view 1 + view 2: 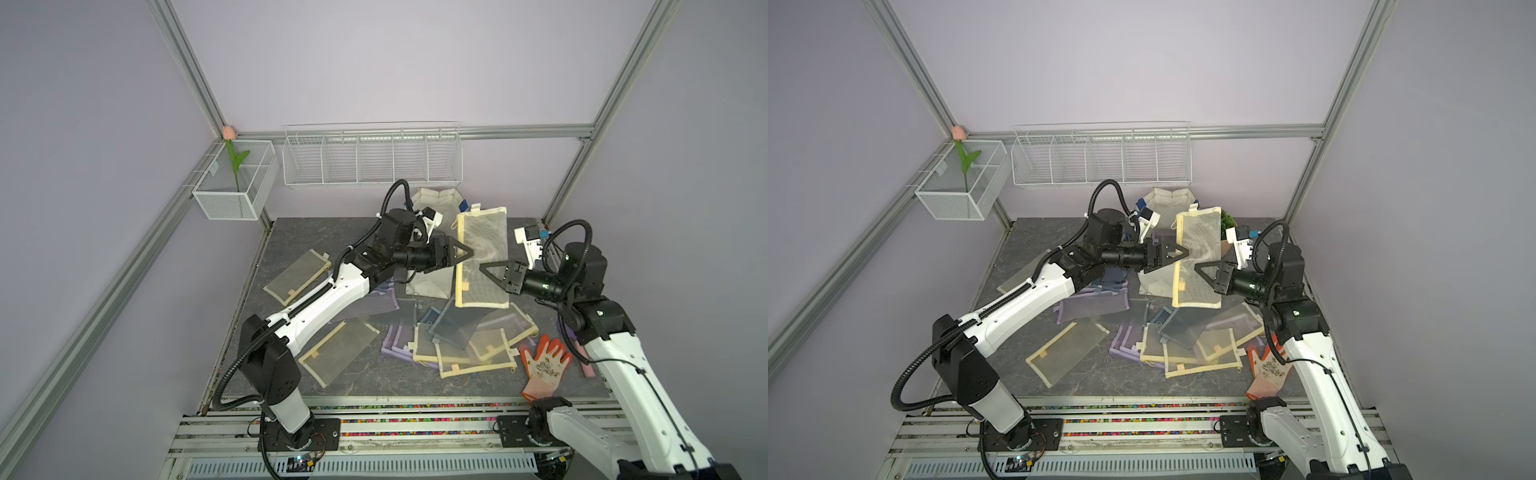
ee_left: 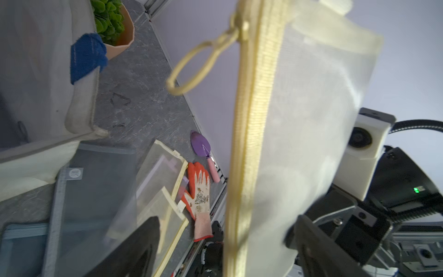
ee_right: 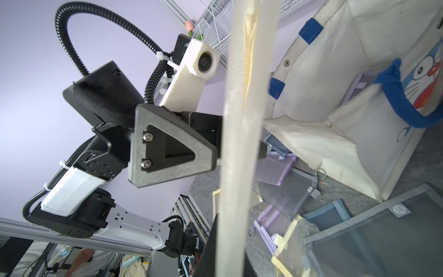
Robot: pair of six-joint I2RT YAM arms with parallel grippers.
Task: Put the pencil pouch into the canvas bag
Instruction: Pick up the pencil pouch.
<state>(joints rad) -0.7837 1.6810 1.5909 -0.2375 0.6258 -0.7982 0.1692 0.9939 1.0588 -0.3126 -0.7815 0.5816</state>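
A yellow-trimmed mesh pencil pouch [image 1: 482, 257] [image 1: 1198, 257] hangs upright in the air in front of the canvas bag [image 1: 432, 199] [image 1: 1163, 199]. My right gripper [image 1: 484, 268] [image 3: 230, 251] is shut on the pouch's lower half from the right. From the left, my left gripper [image 1: 465, 253] [image 2: 225, 251] stands open, with its fingers [image 2: 134, 251] straddling the zip edge of the pouch [image 2: 299, 120] without pinching it. The bag [image 2: 48, 72] [image 3: 335, 84] is off-white with blue straps. It stands open behind and below the pouch.
Several other mesh pouches [image 1: 457, 340] lie heaped on the dark tabletop. An orange-and-white glove [image 1: 544, 365] and a purple trowel [image 2: 203, 148] lie at the right. A peach plant pot [image 2: 119, 36] stands beside the bag. A wire rack [image 1: 372, 158] hangs on the back wall.
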